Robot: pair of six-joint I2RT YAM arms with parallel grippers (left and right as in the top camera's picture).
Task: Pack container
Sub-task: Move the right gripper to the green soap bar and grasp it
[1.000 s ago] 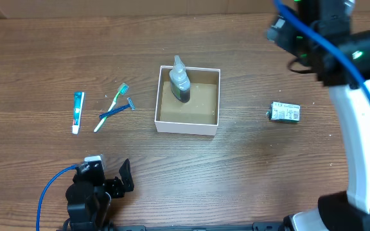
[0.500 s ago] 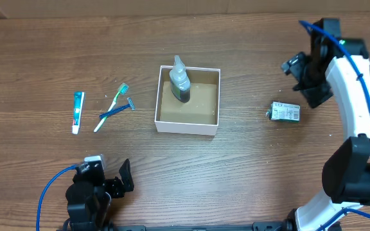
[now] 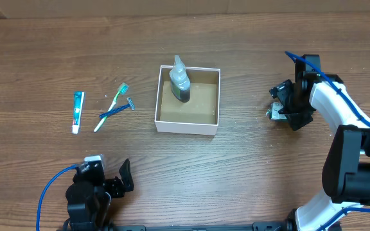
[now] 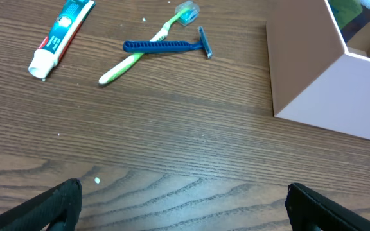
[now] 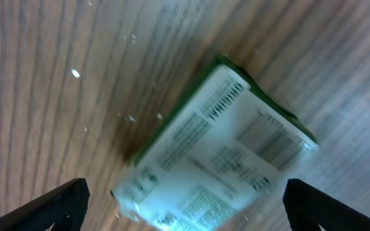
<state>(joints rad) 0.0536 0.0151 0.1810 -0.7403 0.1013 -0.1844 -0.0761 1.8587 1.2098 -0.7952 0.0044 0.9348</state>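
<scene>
The container (image 3: 214,101) is a square white box with a brown floor at the table's middle; its white outer wall also shows in the left wrist view (image 4: 313,70). A grey bottle (image 3: 180,80) stands in its back left corner. A small white-and-green carton (image 3: 275,111) lies right of the box, mostly hidden by my right gripper (image 3: 291,106). In the right wrist view the carton (image 5: 220,151) lies between the open fingers (image 5: 185,208). My left gripper (image 3: 117,183) is open and empty near the front edge, its fingers (image 4: 185,208) over bare wood.
A toothpaste tube (image 3: 77,111), a green toothbrush (image 3: 112,104) and a blue razor (image 3: 117,110) lie left of the box; they also show in the left wrist view: tube (image 4: 61,33), toothbrush (image 4: 148,45), razor (image 4: 166,46).
My right arm has come down from the far right to the small carton, and its open fingers now straddle it. The left arm and the other things have not moved.
</scene>
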